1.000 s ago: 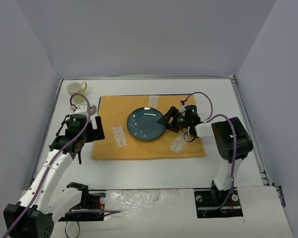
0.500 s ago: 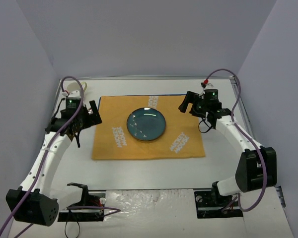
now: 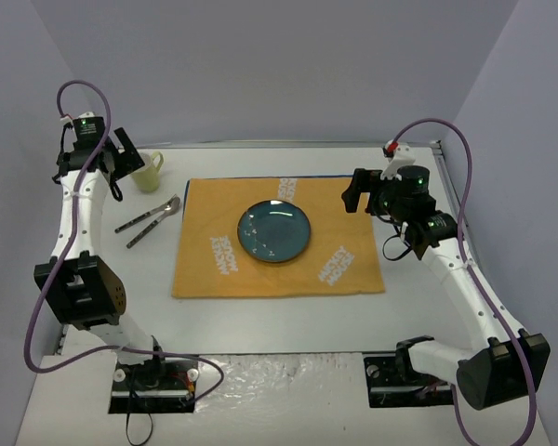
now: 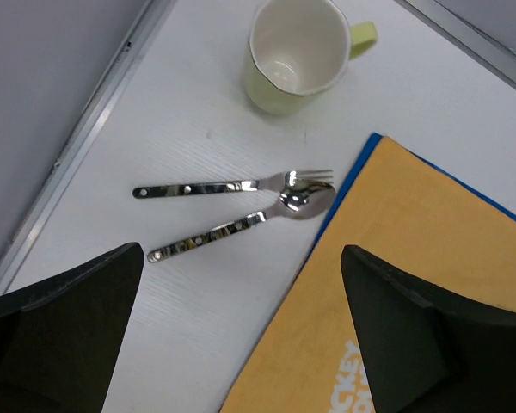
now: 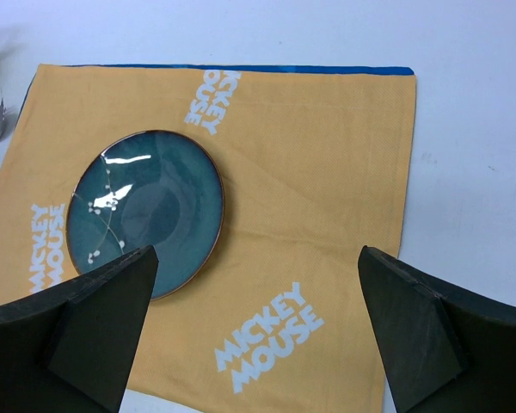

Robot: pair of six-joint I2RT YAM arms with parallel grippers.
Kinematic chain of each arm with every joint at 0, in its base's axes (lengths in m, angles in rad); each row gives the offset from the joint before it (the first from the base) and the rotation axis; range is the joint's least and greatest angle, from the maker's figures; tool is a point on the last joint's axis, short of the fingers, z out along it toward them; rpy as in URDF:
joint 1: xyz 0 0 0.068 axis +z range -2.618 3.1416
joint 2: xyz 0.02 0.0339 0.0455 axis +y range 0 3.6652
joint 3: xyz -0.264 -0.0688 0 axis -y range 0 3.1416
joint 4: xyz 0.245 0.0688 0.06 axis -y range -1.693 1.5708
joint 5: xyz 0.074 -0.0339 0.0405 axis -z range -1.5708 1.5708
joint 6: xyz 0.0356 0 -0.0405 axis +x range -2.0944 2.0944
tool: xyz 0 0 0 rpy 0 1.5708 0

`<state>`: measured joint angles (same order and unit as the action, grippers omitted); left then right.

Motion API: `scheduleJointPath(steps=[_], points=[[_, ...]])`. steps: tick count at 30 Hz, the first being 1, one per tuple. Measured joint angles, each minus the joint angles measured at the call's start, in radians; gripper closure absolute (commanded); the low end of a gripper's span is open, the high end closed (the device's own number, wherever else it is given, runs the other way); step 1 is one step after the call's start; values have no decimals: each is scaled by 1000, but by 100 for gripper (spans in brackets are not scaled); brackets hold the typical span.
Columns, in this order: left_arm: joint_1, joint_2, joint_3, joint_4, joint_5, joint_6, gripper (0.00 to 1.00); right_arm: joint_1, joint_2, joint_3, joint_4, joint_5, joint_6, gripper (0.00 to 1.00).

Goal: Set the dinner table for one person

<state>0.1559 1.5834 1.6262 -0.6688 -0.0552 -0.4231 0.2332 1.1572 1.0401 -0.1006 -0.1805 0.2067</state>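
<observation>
1. All of the setting rests on the dinner table (image 3: 279, 321), the white top with a thin metal rim that spreads under both arms in the top view
2. Wide apart stand the fingers (image 4: 64, 331) of the left gripper (image 4: 241, 256); they hold nothing and touch nothing, and the table's far-left part shows between them, well apart from them
3. Spread just as wide and empty are the fingers (image 5: 417, 331) of the right gripper (image 5: 256, 254), which hangs above the right half of the orange placemat (image 3: 353, 218); the table shows past the cloth's far and right edges
4. Between the left fingers a fork (image 4: 232, 185) and a spoon (image 4: 232, 228) lie side by side on the table, their heads just beside the placemat's blue-trimmed edge; whether the tines touch the spoon's bowl I cannot tell
5. Beyond the cutlery a pale green mug (image 4: 288, 56) stands upright near the rim; in the top view the left gripper covers part of it
6. On the middle of the placemat sits 1 teal plate (image 3: 273, 232); in the right wrist view a finger hides its near-left edge
7. Cut off by the frame: the placemat in the left wrist view, and the mug in the right wrist view, where only a sliver shows at the left edge
</observation>
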Motion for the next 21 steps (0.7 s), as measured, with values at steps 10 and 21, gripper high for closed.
scheduleJointPath(steps=[10,21], points=[[89,416,314,15,16,-7,9,5,19,0,-1,-33,-64,0],[90,566,391,44,18,-47,17,11,30,-2,-10,-60,-113,0]])
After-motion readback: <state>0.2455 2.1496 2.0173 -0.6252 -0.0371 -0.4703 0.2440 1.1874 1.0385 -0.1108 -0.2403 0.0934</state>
